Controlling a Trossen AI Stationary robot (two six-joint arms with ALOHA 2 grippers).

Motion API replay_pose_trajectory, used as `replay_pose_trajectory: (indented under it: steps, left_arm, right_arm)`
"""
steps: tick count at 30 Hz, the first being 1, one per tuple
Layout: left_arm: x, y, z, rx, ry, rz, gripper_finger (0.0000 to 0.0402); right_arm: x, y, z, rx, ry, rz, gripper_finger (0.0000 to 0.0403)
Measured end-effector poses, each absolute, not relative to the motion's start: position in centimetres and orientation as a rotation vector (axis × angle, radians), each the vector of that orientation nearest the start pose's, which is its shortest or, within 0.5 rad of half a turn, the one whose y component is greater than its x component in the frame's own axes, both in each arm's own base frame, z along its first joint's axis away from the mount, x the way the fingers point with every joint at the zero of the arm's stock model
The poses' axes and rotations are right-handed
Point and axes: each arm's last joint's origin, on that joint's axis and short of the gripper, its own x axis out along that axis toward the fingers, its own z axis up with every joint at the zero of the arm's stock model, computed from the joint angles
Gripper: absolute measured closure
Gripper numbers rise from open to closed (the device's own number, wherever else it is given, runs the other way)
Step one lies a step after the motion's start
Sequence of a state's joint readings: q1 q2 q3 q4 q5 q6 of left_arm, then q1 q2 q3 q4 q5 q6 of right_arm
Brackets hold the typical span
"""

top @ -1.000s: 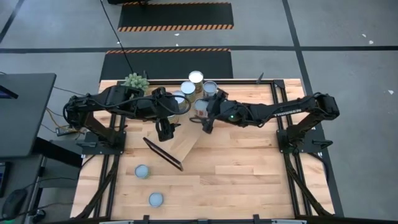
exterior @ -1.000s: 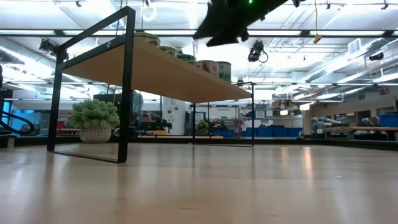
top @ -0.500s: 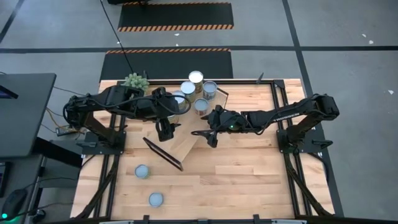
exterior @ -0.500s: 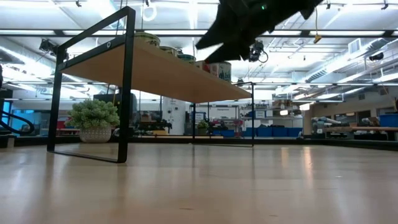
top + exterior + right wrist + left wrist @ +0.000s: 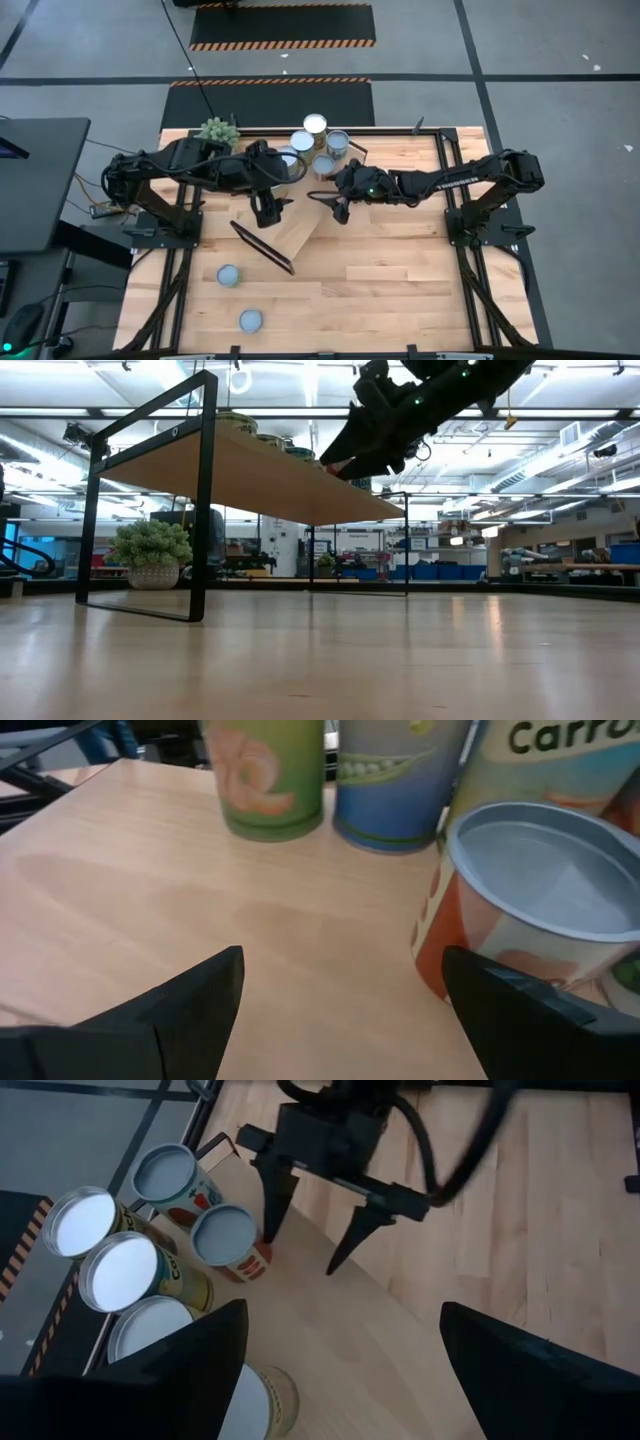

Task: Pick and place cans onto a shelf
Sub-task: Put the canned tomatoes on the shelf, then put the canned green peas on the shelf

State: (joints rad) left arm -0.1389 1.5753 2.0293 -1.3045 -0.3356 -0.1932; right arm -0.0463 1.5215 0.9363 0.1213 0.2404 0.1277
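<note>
my left end effector (image 5: 266, 209) hangs over the shelf (image 5: 290, 235) with fingers spread wide, empty. six cans (image 5: 315, 124) stand bunched at the shelf's far end; two more cans (image 5: 229, 275) sit on the desk (image 5: 400, 280), off the shelf's near end. my right end effector (image 5: 312, 1235) hovers wide and empty just beside the red-labelled can (image 5: 226, 1238).

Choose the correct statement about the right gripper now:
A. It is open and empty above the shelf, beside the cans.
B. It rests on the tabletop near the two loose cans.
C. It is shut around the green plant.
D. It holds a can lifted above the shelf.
A: the right gripper shows spread fingers with nothing between them, over the shelf next to the orange-sided can.
</note>
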Motion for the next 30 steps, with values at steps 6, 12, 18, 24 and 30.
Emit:
replay_pose_trajectory:
  steps: [6, 12, 18, 24, 30]
  left_arm:
    - [27.6, -3.4, 45.7, 0.025, 0.804, 0.248, 0.0068]
    - [27.5, -3.9, 45.7, -0.006, 0.815, 0.181, 0.0068]
    - [26.2, -7.5, 45.0, -0.065, 0.947, -0.108, 0.0068]
    - [24.7, -12.3, 41.2, -0.073, 1.18, -0.148, 0.0068]
    - [22.8, -17.1, 37.6, -0.124, 1.302, -0.19, 0.0068]
  right_arm:
    - [32.9, -2.8, 23.9, 0.068, 0.442, -0.318, 0.0056]
    - [32.6, -2.4, 24.6, 0.104, 0.428, -0.282, 0.0056]
    - [29.9, -0.3, 27.8, 0.113, 0.399, -0.216, 0.0056]
    - [26.2, 1.6, 30.8, 0.113, 0.372, -0.213, 0.0056]
    - [24.1, 4.0, 32.0, 0.08, 0.354, -0.189, 0.0056]
